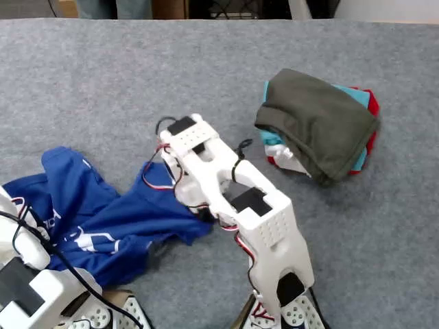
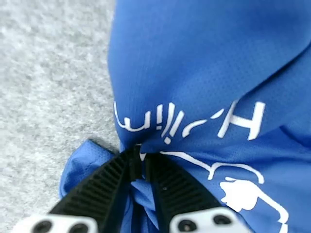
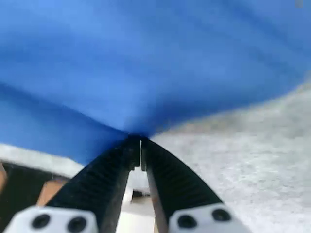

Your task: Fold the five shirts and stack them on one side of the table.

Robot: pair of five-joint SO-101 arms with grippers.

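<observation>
At the far 8 o'clock corner of the high view stands the left arm (image 1: pixel 27 281), over the near edge of the blue shirt (image 1: pixel 103 212). Its wrist view shows the left gripper (image 2: pixel 139 158) clenched on a bunched fold of that shirt, the two black fingers (image 2: pixel 104 184) pressed together with blue cloth pinched between them, just below a line of white print (image 2: pixel 194 124). The shirt lies crumpled and unfolded on the grey table (image 1: pixel 103 82), spread from about 9 o'clock in toward the middle, one sleeve or corner drawn toward the centre. There the right arm (image 1: pixel 233 199) rises from 6 o'clock and leans toward 11 o'clock. The right gripper (image 3: pixel 137 145) is closed on the shirt's edge, a thin lip of blue fabric caught at the fingertips, with grey table surface showing beside it. Well apart, at about 2 o'clock, sits the stack of folded shirts (image 1: pixel 319 127): an olive one on top, with teal, red and white layers showing beneath it at the sides.
</observation>
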